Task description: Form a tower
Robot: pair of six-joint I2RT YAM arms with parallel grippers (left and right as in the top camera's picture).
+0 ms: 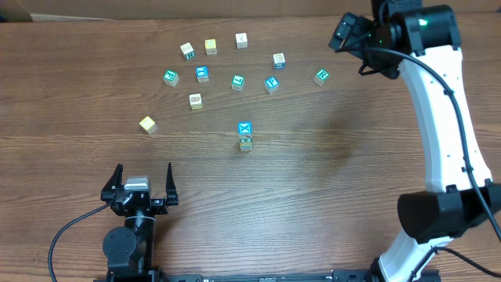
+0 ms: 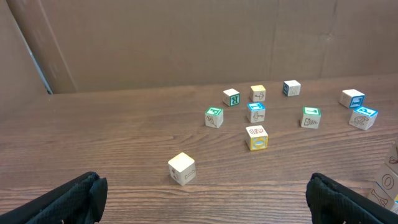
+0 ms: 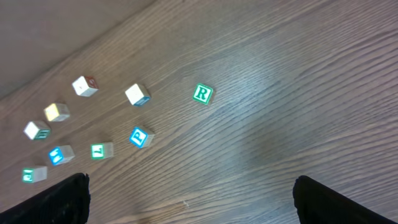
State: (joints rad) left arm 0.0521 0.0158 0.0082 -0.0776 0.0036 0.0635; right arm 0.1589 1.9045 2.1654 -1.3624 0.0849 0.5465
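Two wide-open, empty units: left gripper [image 1: 143, 171] and right gripper [image 1: 342, 33], both well apart from the tower [image 1: 245, 135]. Probable next step: grasp the loose cube [image 1: 196, 101] near the tower.

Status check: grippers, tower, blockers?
Left gripper open, empty. Right gripper open, empty. Tower standing mid-table, blue-faced cube on top. Loose cubes beyond it, apart; nothing blocking.

My right arm [image 1: 434, 94]: white links, black joints, green light [image 1: 423, 22]. My left arm [image 1: 125, 243]: black, with a black cable [image 1: 56, 241].

blue-topped tower [image 1: 245, 130], brown woodgrain table [image 1: 337, 184]
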